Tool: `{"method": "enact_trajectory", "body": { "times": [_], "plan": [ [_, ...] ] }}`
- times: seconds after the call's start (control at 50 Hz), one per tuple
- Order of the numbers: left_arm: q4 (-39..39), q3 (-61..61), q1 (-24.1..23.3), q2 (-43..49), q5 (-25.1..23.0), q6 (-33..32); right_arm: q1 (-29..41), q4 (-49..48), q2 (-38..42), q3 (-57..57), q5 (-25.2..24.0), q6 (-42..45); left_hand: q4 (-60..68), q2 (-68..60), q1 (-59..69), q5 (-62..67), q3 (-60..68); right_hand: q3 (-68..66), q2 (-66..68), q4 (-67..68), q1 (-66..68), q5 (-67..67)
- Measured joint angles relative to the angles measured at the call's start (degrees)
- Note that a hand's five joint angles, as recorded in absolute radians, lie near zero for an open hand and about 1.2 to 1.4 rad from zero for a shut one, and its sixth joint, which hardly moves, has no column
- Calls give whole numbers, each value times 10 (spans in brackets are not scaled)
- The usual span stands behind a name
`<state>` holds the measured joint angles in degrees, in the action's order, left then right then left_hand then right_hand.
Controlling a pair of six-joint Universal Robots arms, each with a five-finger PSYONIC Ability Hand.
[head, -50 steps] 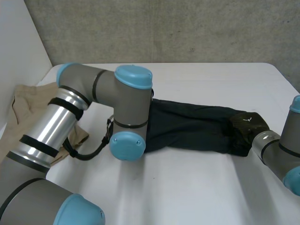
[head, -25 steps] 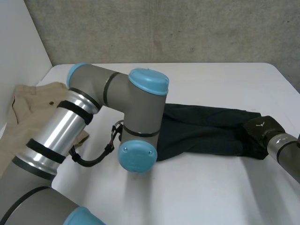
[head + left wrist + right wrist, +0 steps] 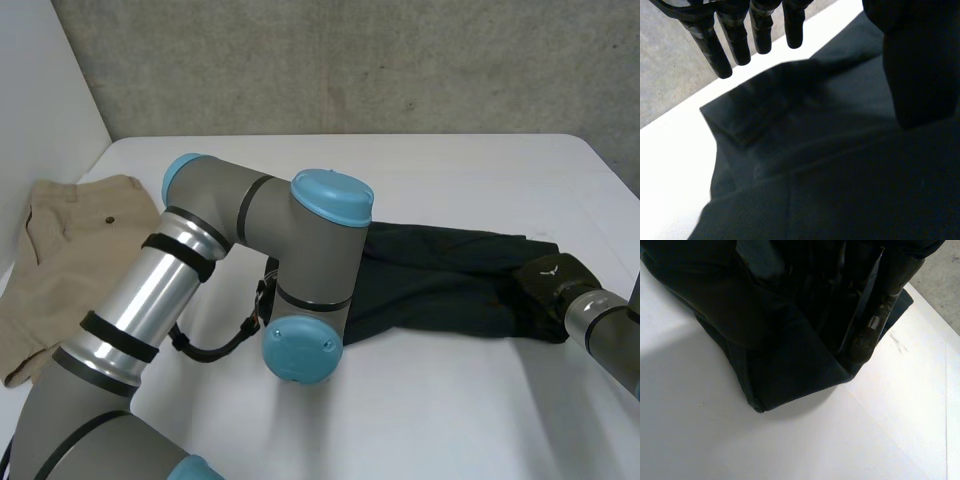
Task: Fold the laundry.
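Note:
A dark garment (image 3: 440, 280) lies stretched across the middle of the white table (image 3: 450, 410). My right hand (image 3: 552, 278) is at its right end. In the right wrist view the thumb (image 3: 725, 305) and curled fingers (image 3: 880, 305) pinch a bunched corner of the dark garment (image 3: 790, 370), whose folded edge rests on the table. My left hand (image 3: 735, 40) hovers above the dark garment (image 3: 830, 170) near its other end, with straight fingers spread and its thumb (image 3: 920, 65) apart from them, holding nothing. My left arm (image 3: 300, 250) covers that end in the head view.
Tan shorts (image 3: 80, 250) lie flat at the table's left side beside a white wall panel (image 3: 40, 90). A grey wall (image 3: 350, 60) runs behind the table's far edge. Bare white tabletop spreads in front of the dark garment and behind it.
My left arm has swung to the right, uncovering more of the tan shorts. My right hand has pulled the garment's end to the right, drawing the cloth out longer.

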<state>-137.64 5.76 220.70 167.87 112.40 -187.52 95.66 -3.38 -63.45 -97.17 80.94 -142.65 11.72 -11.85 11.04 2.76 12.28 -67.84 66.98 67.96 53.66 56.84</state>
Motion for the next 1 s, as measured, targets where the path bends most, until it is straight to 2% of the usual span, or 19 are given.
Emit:
{"method": "enact_trajectory", "body": {
  "times": [0.04, 0.12, 0.16, 0.2, 0.22, 0.32, 0.36, 0.42, 0.54, 0.78, 0.9, 1.0],
  "plan": [
    [2, -13, 0, -6, 4, -3, 0, 0, 0, 0, 0, 0, 0, 0, 0, 0, 0, 0, 0, 0, 0, 0],
    [4, -145, 0, -67, 43, -21, 0, 0, 1, 0, 0, 0, 0, 0, 0, 0, 0, 0, 0, 0, 0, 0],
    [-24, -235, 3, -111, 59, -27, 0, 0, 1, 1, 0, 0, 0, 0, 0, 0, 0, -1, 0, 0, 1, 0],
    [-35, -260, 4, -123, 62, -28, 0, 0, 1, 1, 0, 0, 0, 0, 0, 0, 0, -1, 0, 0, 3, 0],
    [-71, -333, 9, -161, 68, -33, 1, 0, 1, 2, 0, 0, 0, 0, -4, 0, 0, -1, 0, 0, 4, 0],
    [-208, -509, 28, -265, 57, -63, 1, 0, 1, 3, 1, -1, 0, 0, -8, 0, 0, -1, 0, 2, 5, 0],
    [-311, -594, 41, -324, 28, -102, 0, 0, 1, 2, 2, -1, 0, 0, -8, 0, 0, -1, 0, 3, 6, 0],
    [-415, -664, 53, -379, -7, -147, -1, 0, -1, 0, 3, -1, 0, 1, -8, -1, 0, -1, 0, 3, 6, 0],
    [-488, -691, 61, -415, -36, -174, -5, 2, -6, -9, 2, -1, 0, 1, -8, -1, 0, -1, 0, 3, 6, 0],
    [-491, -654, 74, -395, -38, -169, -57, 12, -63, -19, 3, 27, 0, 1, -8, 0, 0, -1, 0, 3, 6, 0],
    [-493, -701, 77, -414, -40, -166, -73, 33, -81, 10, 16, 95, 0, 1, -8, -1, 0, -1, 0, 3, 12, 0],
    [-516, -759, 77, -456, -46, -165, -58, 44, -88, 52, 41, 129, 0, 1, -8, -1, 0, -1, 0, 3, 18, 0]
  ]
}}
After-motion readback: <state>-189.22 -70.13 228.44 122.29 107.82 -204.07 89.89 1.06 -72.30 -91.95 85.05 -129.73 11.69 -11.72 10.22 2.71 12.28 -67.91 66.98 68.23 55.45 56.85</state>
